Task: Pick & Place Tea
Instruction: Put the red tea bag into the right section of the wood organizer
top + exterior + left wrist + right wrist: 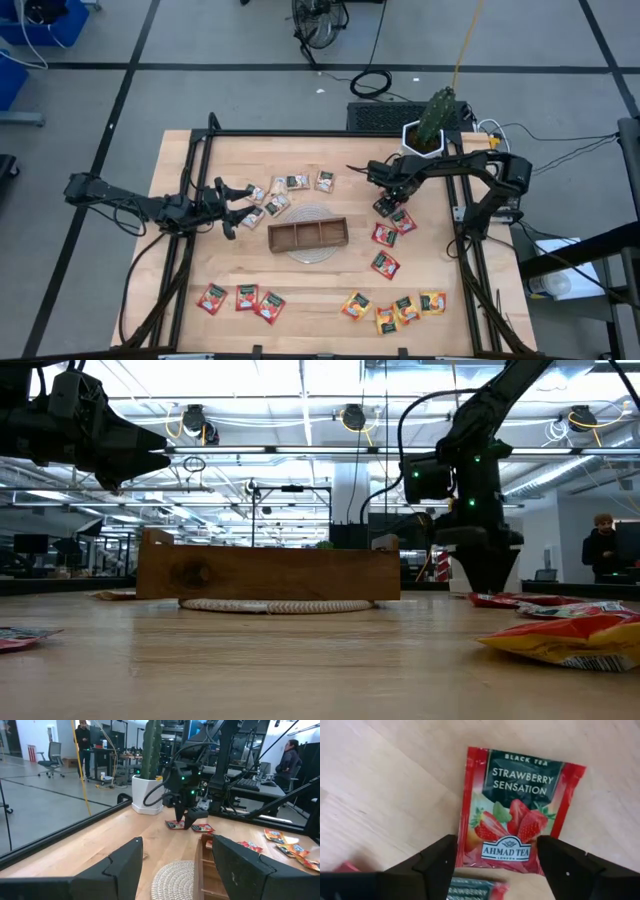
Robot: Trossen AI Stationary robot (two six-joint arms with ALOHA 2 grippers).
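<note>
From above, I have the right gripper [386,206] down over a red sachet [384,207] near the cactus pot [420,137], with the wooden tray [307,235] on its woven mat [312,248] mid-tabletop [330,300]; the left gripper [232,205] waits beside the beige sachets [290,184], its fingers apart. Orange-yellow sachets [395,308] and more red ones [240,298] lie along the near edge. At table height, the right gripper [487,565] hangs just off the wood, so I judge the pick is not yet made; a person stands far back in the lit workroom. From the left wrist, I see the right arm poised over its packet [175,824], people and chairs beyond. From the right wrist, the fingers [437,857] stand wide, straddling the strawberry tea's [517,815] lower edge. I should centre, descend until the tips meet the wood, then close gently so the flat foil does not slide away.
</note>
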